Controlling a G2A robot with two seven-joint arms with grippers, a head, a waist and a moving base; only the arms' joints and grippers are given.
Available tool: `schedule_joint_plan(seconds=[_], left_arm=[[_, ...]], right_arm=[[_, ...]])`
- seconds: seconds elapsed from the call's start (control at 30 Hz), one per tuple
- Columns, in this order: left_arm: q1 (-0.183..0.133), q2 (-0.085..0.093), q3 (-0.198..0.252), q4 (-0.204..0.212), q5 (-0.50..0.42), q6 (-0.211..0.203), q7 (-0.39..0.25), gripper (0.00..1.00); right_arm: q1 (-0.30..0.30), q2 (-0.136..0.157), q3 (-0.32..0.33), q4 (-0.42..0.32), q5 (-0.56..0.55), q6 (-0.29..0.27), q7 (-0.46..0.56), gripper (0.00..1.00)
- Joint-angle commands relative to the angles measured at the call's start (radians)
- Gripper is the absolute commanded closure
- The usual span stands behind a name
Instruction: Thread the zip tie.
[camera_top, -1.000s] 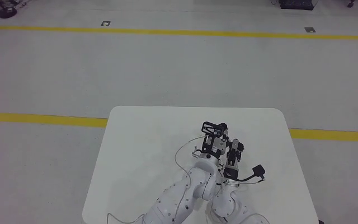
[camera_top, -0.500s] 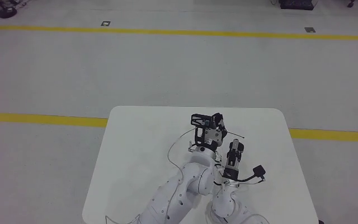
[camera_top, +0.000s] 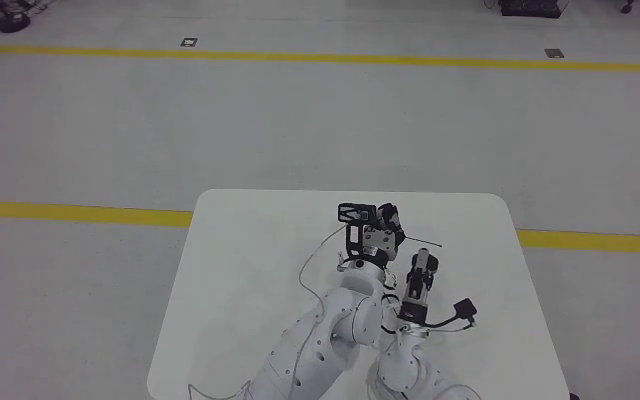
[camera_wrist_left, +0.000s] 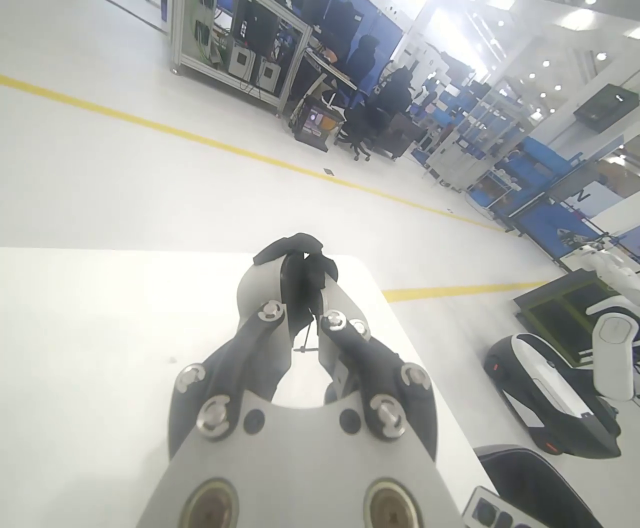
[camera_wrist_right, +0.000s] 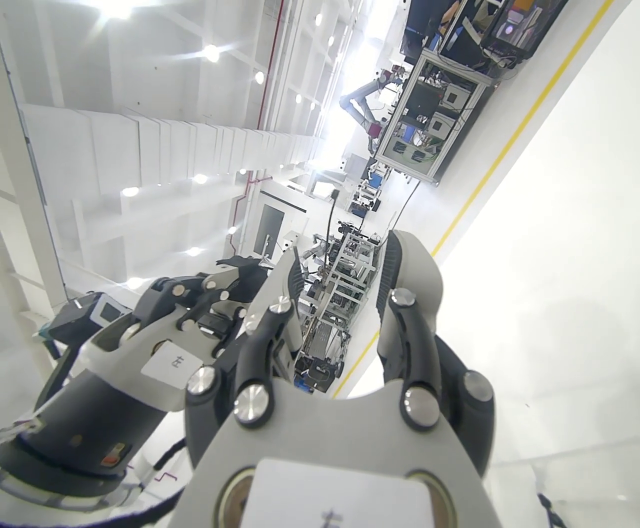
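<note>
White table (camera_top: 250, 270); yellow floor lines (camera_top: 300, 56); equipment rack (camera_wrist_left: 240, 50) beyond.

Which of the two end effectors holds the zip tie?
The left end effector: shut on the thin black zip tie, while the right end effector stands open and empty.

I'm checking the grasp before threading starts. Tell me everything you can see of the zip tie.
The zip tie is a thin, dark, straight strip, plastic by its look. The left gripper is shut on it near one end, and the free length sticks out sideways over the white table. In the left wrist view a short dark bit shows just below the grip. Its head and tip are too small to tell apart. It forms no loop, and nothing else touches it.
</note>
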Motion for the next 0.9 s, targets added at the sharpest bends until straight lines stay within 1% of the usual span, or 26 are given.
schedule_joint_plan(seconds=[0.0, 0.07, 0.13, 0.2, 0.23, 0.27, 0.3, 0.33, 0.37, 0.4, 0.43, 0.47, 0.5, 0.53, 0.57, 0.87], left_arm=[[0.004, 0.001, -0.008, -0.005, -0.02, 0.0, 0.008, 1.0], [0.007, 0.0, -0.032, -0.016, -0.1, 0.003, 0.034, 1.0], [0.0, -0.007, -0.062, -0.002, -0.173, 0.009, 0.073, 1.0], [-0.012, -0.015, -0.081, 0.0, -0.28, 0.009, 0.104, 1.0], [-0.02, -0.018, -0.087, 0.014, -0.307, 0.009, 0.117, 1.0], [-0.029, -0.023, -0.098, 0.037, -0.329, 0.009, 0.128, 1.0], [-0.036, -0.028, -0.103, 0.04, -0.37, 0.009, 0.126, 1.0], [-0.043, -0.031, -0.103, 0.048, -0.393, 0.009, 0.125, 1.0], [-0.05, -0.033, -0.104, 0.065, -0.397, 0.009, 0.122, 1.0], [-0.05, -0.033, -0.104, 0.065, -0.397, 0.009, 0.122, 1.0], [-0.05, -0.033, -0.104, 0.065, -0.397, 0.009, 0.122, 1.0], [-0.05, -0.033, -0.104, 0.065, -0.397, 0.009, 0.122, 1.0], [-0.05, -0.033, -0.104, 0.065, -0.397, 0.009, 0.122, 1.0], [-0.05, -0.033, -0.104, 0.065, -0.397, 0.009, 0.122, 1.0], [-0.05, -0.033, -0.104, 0.065, -0.397, 0.009, 0.122, 1.0], [-0.05, -0.033, -0.104, 0.065, -0.397, 0.009, 0.122, 1.0]], right_arm=[[0.001, 0.002, -0.002, 0.001, 0.004, 0.0, 0.0, 0.68], [0.005, 0.004, -0.006, 0.007, 0.011, 0.0, 0.002, 0.7], [0.007, 0.005, -0.013, 0.011, 0.013, 0.0, -0.001, 0.71], [0.009, 0.006, -0.018, 0.014, 0.008, 0.0, -0.007, 0.7], [0.01, 0.007, -0.019, 0.015, 0.004, 0.0, -0.013, 0.7], [0.012, 0.008, -0.021, 0.016, 0.003, 0.0, -0.017, 0.71], [0.013, 0.009, -0.021, 0.015, 0.005, 0.0, -0.02, 0.71], [0.014, 0.01, -0.021, 0.015, 0.003, 0.0, -0.028, 0.71], [0.015, 0.011, -0.023, 0.018, -0.004, 0.0, -0.038, 0.7], [0.015, 0.012, -0.025, 0.019, -0.006, 0.0, -0.042, 0.69], [0.016, 0.013, -0.028, 0.02, -0.006, 0.0, -0.045, 0.65], [0.018, 0.013, -0.029, 0.023, -0.009, 0.0, -0.05, 0.56], [0.018, 0.014, -0.032, 0.028, -0.012, 0.0, -0.06, 0.18], [0.017, 0.016, -0.032, 0.035, -0.015, 0.0, -0.072, 0.0], [0.015, 0.017, -0.029, 0.042, -0.017, 0.0, -0.093, 0.0], [0.015, 0.017, -0.029, 0.042, -0.017, 0.0, -0.093, 0.0]])
